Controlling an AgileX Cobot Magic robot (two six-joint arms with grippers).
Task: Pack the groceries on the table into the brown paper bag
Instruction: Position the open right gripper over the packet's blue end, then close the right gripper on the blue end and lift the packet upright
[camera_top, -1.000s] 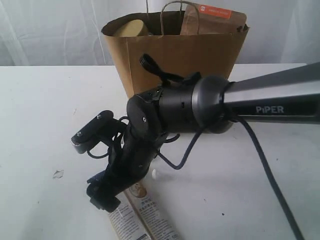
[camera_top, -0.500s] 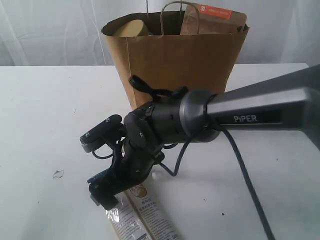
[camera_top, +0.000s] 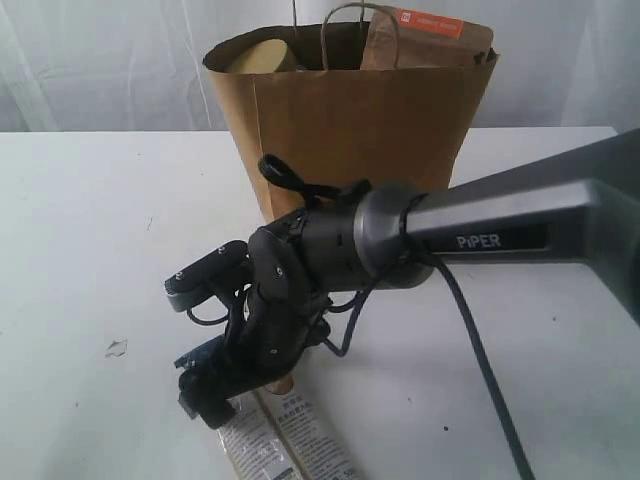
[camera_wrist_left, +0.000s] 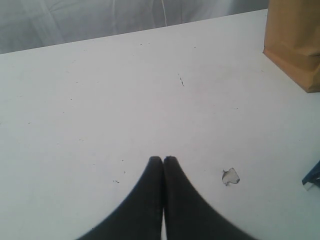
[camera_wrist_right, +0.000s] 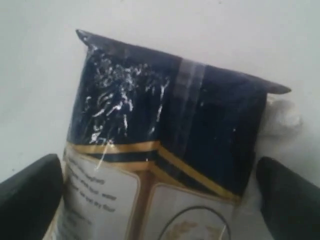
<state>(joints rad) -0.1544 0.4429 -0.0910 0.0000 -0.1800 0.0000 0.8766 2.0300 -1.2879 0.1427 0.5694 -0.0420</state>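
The brown paper bag stands upright at the back of the table. A brown red-labelled pouch and a tan lid show above its rim. The long blue-topped noodle packet lies flat near the front edge. My right gripper is low over the packet's blue end. In the right wrist view that gripper is open, one finger on each side of the packet, and a small white lump lies beside it. My left gripper is shut and empty above bare table.
A small pale flat scrap lies on the table left of the right gripper, and in the left wrist view the scrap is just beside the left fingers. The bag's corner and a blue packet corner edge that view.
The right arm has sunk lower, bringing its gripper down around the noodle packet's blue end. It now covers the white lump in the exterior view. The bag has not moved.
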